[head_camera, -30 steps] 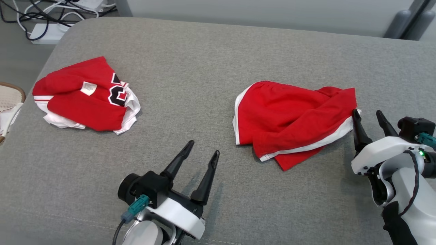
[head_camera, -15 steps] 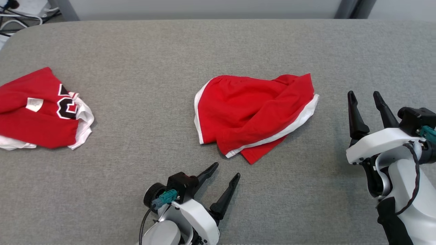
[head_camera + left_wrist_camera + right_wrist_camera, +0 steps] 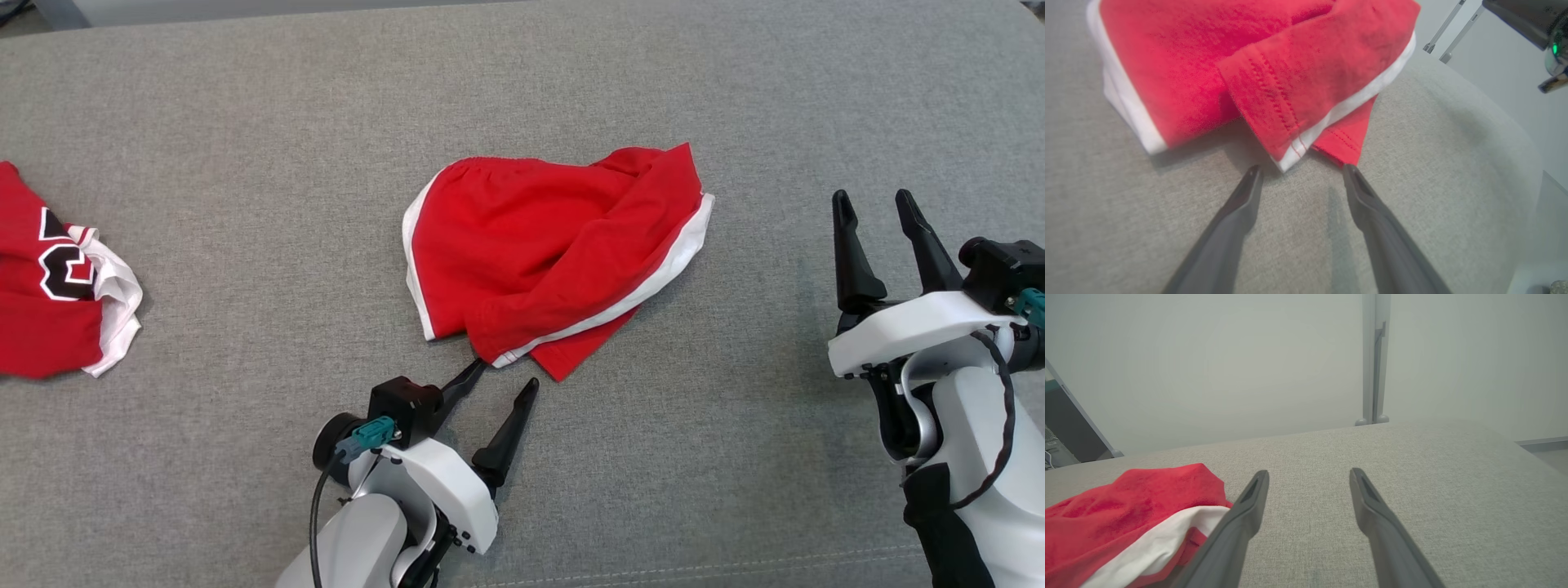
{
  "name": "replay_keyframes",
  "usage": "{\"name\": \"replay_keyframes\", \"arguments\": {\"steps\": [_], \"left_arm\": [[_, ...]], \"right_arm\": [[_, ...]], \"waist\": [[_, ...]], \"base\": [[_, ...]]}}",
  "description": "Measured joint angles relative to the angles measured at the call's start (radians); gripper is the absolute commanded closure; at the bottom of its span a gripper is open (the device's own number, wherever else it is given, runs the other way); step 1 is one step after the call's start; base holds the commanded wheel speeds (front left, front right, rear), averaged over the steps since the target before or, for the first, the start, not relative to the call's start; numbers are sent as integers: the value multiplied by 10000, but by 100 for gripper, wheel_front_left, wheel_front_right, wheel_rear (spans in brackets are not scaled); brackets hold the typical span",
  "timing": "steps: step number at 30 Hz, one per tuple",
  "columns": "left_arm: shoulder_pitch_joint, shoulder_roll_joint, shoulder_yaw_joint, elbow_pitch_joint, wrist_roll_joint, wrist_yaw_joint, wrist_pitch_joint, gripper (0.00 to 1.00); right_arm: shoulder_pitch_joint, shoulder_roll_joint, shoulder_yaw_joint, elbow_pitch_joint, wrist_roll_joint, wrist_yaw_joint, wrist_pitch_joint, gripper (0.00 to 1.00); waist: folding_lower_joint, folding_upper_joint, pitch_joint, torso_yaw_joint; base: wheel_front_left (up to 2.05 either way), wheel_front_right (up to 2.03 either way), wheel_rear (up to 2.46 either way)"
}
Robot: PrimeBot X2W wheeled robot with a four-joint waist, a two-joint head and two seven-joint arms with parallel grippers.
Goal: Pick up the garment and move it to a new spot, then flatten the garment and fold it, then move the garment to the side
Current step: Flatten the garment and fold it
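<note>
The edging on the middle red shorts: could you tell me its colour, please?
White edging on the red shorts, clearest in the left wrist view.

The red garment is lying crumpled on the grey cushion, with white trim edging its left side and its folded flap. The left gripper is hovering low, its 2 fingers spread wide and pointing at the flap's near corner. The tip on the view's right is sitting at the red hem; contact is unclear. A green light is glowing top right.

A red numbered jersey lies crumpled on grey upholstery.
</note>
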Motion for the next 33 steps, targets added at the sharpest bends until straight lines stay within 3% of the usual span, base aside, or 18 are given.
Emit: {"name": "replay_keyframes", "arguments": {"steps": [16,18,19,20,21,22,29,33], "left_arm": [[0,61,-132,-489,31,0,0,0],[-1,88,-107,-481,44,0,0,18],[-1,88,-107,-481,44,0,0,18],[-15,96,13,-479,146,0,0,42],[-38,100,63,-485,221,0,0,84],[-93,100,121,-495,290,0,0,100],[-271,159,127,-533,238,0,0,100],[-361,650,36,-786,-222,-2,0,100]], "right_arm": [[3,201,267,-25,63,0,0,0],[2,203,274,-27,65,-2,0,0],[2,203,274,-27,65,-2,0,0],[1,201,272,-36,71,0,0,0],[1,203,272,-42,71,0,0,0],[-2,203,270,-50,73,0,0,0],[-8,211,205,-132,79,-2,0,0],[-83,211,259,-247,259,-2,0,0]], "waist": [[0,0,16,-6],[0,0,52,-67],[0,0,52,-67],[0,0,94,-125],[0,0,118,-151],[0,0,144,-175],[0,0,222,-197],[0,0,108,-6]], "base": [[0,0,0],[0,0,0],[0,0,0],[0,0,0],[0,0,0],[0,0,0],[0,0,0],[0,0,0]]}}
